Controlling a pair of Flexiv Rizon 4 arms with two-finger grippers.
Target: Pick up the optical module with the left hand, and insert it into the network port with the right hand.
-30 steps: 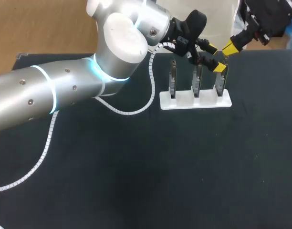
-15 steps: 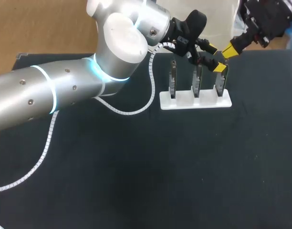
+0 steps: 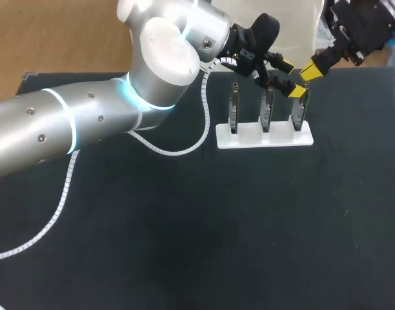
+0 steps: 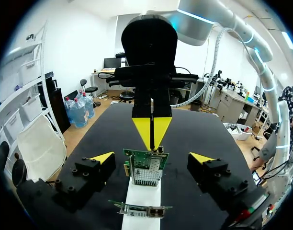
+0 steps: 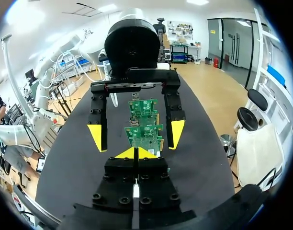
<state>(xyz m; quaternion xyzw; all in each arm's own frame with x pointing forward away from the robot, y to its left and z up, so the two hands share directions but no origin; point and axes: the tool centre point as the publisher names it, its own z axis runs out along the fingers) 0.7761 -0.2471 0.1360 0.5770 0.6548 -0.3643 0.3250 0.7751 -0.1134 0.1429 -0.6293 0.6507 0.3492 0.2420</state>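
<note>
Holds the left gripper [image 4: 152, 157] spread wide around a green circuit board [image 4: 146, 162], fingers [image 4: 89, 175] clear of it on both sides. Has the right gripper [image 5: 135, 153] pinched shut on nothing, yellow tips meeting in a wedge just by that board's top edge. Finds the board upright at the end of a white slotted holder [image 3: 264, 135], beside two other boards [image 3: 233, 106], on a matte black desk [image 3: 249, 226]. Shows flat green laminate, a perforated metal cage [image 4: 146, 178], and black fingers studded with bolt heads.
</note>
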